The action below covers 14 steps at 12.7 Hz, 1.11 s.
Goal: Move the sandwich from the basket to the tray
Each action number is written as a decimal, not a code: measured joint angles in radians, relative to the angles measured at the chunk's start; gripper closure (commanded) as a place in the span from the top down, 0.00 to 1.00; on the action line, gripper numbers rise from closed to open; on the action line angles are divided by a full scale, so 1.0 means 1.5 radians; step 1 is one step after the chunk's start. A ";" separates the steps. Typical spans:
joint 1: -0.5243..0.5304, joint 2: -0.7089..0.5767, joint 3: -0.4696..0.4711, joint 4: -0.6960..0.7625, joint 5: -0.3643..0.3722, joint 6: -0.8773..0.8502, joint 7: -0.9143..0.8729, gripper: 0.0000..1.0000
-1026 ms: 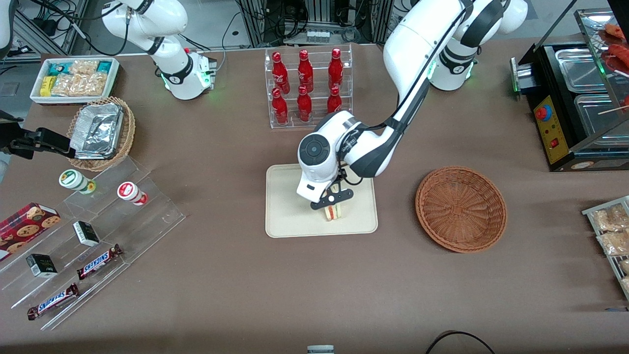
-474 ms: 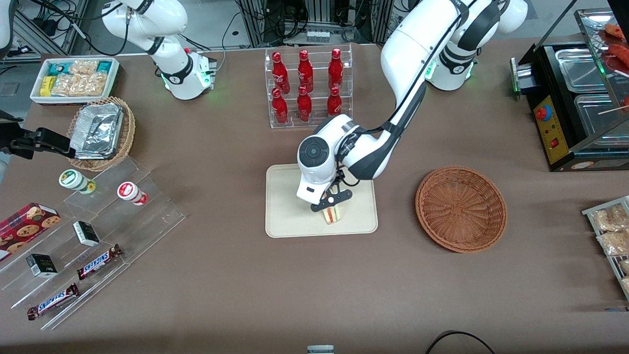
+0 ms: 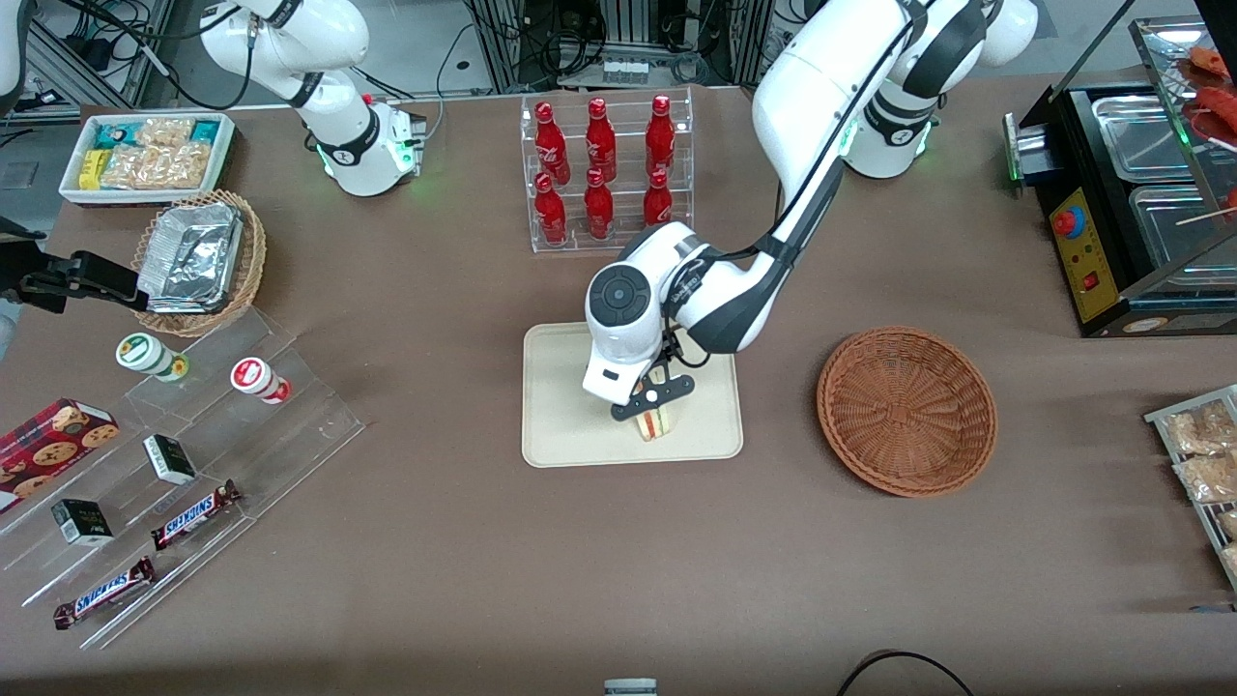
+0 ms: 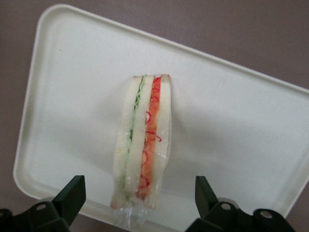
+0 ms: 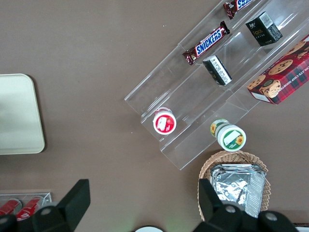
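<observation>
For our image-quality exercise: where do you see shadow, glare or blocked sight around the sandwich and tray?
Front view: the arm hides part of the tray and most of the sandwich. Left wrist view: even light, soft shadow beside the sandwich, faint sheen on its wrap; the open gripper hangs above it.

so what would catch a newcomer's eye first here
Likely the sandwich, standing on edge on the cream tray mid-table, with the gripper open just above it. Next, the empty reddish-brown basket toward the working arm's end, and the rack of red bottles farther from the front camera.
</observation>
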<state>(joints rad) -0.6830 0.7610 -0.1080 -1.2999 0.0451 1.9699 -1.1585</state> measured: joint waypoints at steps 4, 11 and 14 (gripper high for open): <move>0.029 -0.072 0.005 0.007 -0.022 -0.078 0.076 1.00; 0.197 -0.164 0.010 0.003 -0.053 -0.244 0.423 1.00; 0.264 -0.222 0.012 -0.046 -0.010 -0.272 0.472 1.00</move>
<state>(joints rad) -0.2872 0.4283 -0.0902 -1.3689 0.0301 1.5626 -0.4505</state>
